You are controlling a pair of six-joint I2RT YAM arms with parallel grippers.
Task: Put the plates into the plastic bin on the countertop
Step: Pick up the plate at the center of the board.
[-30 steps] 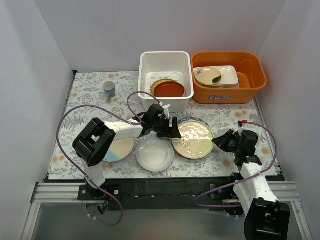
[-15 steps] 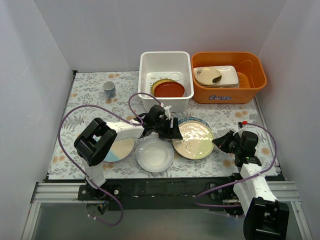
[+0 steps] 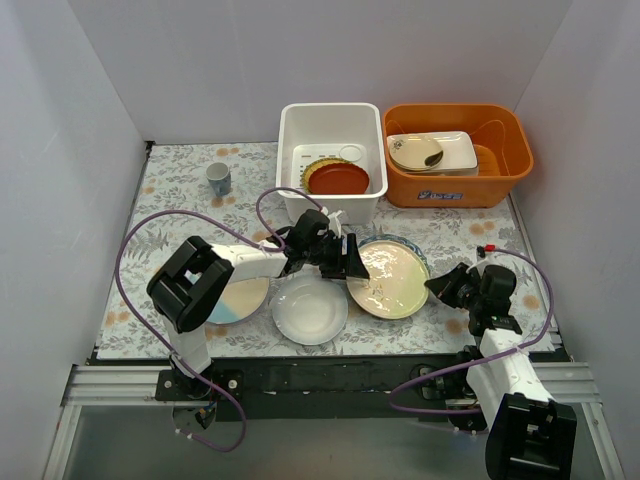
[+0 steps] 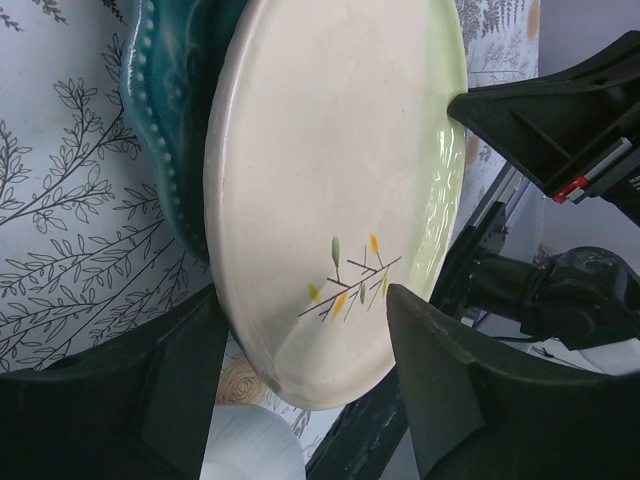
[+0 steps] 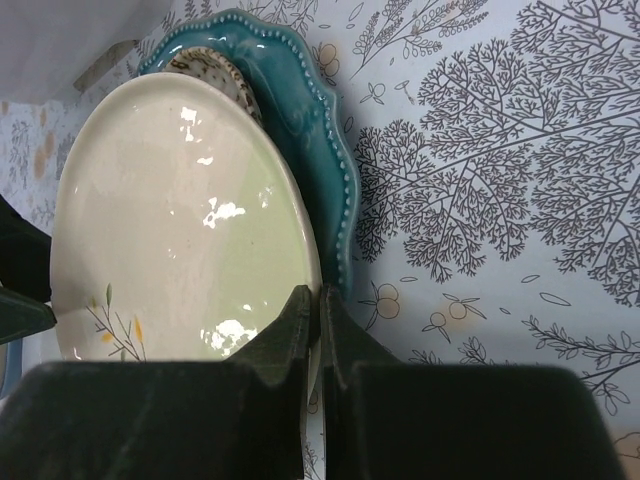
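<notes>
We see two plates (image 3: 335, 176) in the bin (image 3: 296, 125); five left on desk (image 3: 180, 190). Left pincer (image 4: 305, 385) wide astride sprig plate (image 4: 335, 190); right pincer (image 5: 318, 330) closed on its rim.

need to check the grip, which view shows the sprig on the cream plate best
Left wrist: the sprig is large and sharp, between the left gripper fingers. Right wrist shows only part of it at the cream plate edge. Top view shows the plate, sprig too small.

Your left pincer (image 3: 352, 262) has crept a little farther onto the near edge of the cream sprig plate (image 3: 389, 280) and its jaws have narrowed around the rim. That edge now looks raised off the teal plate (image 4: 165, 130) beneath it.
</notes>
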